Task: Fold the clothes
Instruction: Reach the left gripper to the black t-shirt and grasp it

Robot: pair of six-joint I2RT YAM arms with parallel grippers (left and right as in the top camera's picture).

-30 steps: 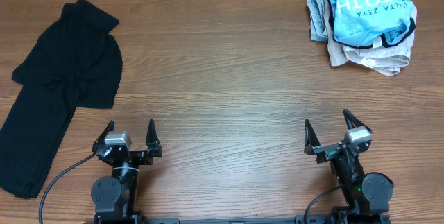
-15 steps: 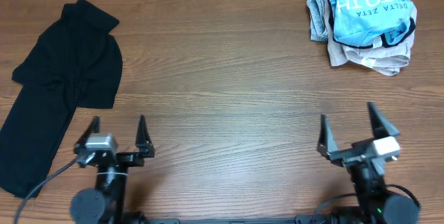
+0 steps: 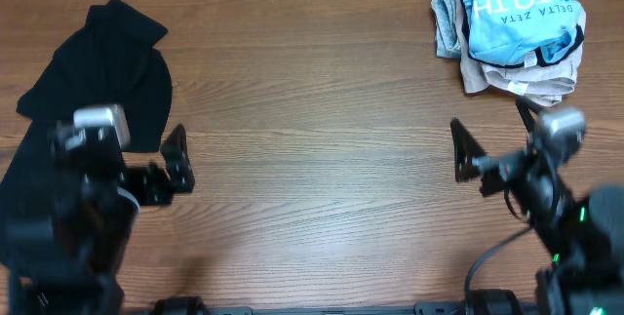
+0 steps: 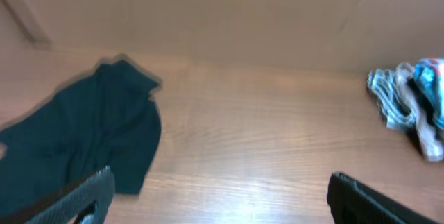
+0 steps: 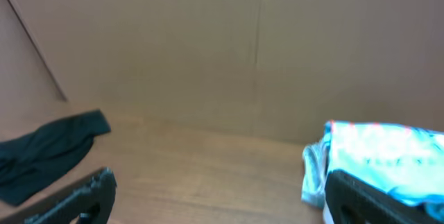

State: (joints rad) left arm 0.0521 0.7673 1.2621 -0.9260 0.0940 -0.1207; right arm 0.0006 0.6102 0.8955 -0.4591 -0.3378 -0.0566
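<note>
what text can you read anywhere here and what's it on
"DELTA ZETA": small white letters, upright in the overhead view, on the light blue shirt.
"TO TH": large white letters on the same shirt, the rest folded away.
"ICKE": pink letters at the picture's top edge, cut off.
No text shows on the black T-shirt; in both wrist views the lettering is too blurred to read.

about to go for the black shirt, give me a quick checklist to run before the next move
1. Is the left gripper open and empty: ok.
2. Is the right gripper open and empty: ok.
3. Does the black T-shirt lie flat for folding: not ok, it is bunched at the far left of the table.
4. Is the whole black T-shirt in view: not ok, the left arm covers its near part from overhead.
5. Is the light blue shirt apart from the black T-shirt: ok, it sits far right.
</note>
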